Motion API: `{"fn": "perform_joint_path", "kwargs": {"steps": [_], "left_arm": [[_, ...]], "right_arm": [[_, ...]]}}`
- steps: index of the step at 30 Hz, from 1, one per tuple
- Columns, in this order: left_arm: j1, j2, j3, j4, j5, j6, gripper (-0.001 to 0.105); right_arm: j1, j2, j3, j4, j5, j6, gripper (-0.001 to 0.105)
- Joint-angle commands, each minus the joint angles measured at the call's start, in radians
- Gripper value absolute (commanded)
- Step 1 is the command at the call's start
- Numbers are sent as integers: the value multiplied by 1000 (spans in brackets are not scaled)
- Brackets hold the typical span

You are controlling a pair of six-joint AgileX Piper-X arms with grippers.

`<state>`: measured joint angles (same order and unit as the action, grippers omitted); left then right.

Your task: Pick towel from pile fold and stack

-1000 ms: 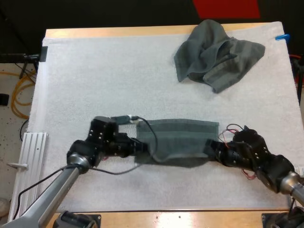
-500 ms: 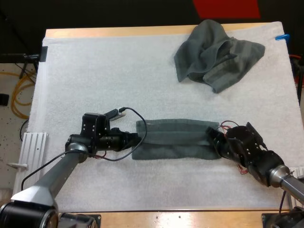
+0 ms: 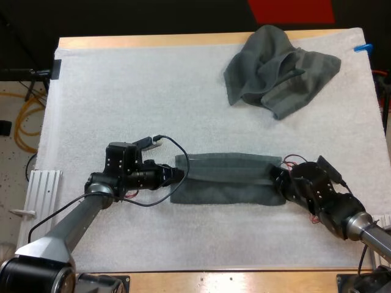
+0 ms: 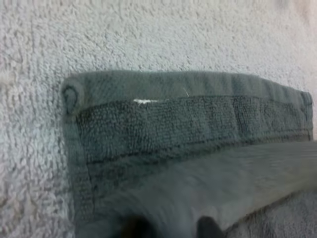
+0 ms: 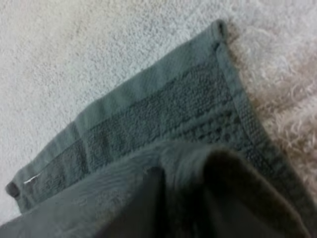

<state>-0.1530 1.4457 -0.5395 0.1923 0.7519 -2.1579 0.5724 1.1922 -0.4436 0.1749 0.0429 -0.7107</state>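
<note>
Pinching the left short end of the folded towel [image 3: 226,178], the left tool [image 3: 178,176] sits low over the white mat [image 3: 134,97]. The right tool [image 3: 275,180] grips the opposite short end in the same way. Between the two, the towel stretches as a long narrow band in the near half of the mat. Its far long edge lies flat on the mat, with a woven stripe running along it. The near part is doubled over, and the top layer stops short of that far edge.

In the left wrist view, two dark fingertips [image 4: 134,228] stand close together with a raised fold of cloth bunched between and over them, pressed from both sides. Beyond them the towel's far corner curls up slightly, and a small white thread lies on the stripe. In the right wrist view, the cloth drapes over that tool's dark fingers [image 5: 153,196], which clamp it, and the towel's far corner lies on the mat just ahead.

A crumpled towel [image 3: 278,70] is heaped at the far right of the mat, well apart from the folded one and from both tools. The mat covers most of the wooden table [image 3: 153,40], whose bare edge shows along the far side.
</note>
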Motion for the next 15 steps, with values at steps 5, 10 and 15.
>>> {"fn": "perform_joint_path", "kwargs": {"steps": [5, 10, 15], "left_arm": [[0, -5, -49, -18, 9, -5, 54], [-1, -27, -147, -12, 9, 10, 55], [-1, -162, -212, 90, -48, 109, 55]], "right_arm": [[-4, 1, -1, -143, 33, -54, 58], [-21, -9, -4, -340, 47, -241, 55], [-21, -84, -67, -141, 48, -439, 55]]}}
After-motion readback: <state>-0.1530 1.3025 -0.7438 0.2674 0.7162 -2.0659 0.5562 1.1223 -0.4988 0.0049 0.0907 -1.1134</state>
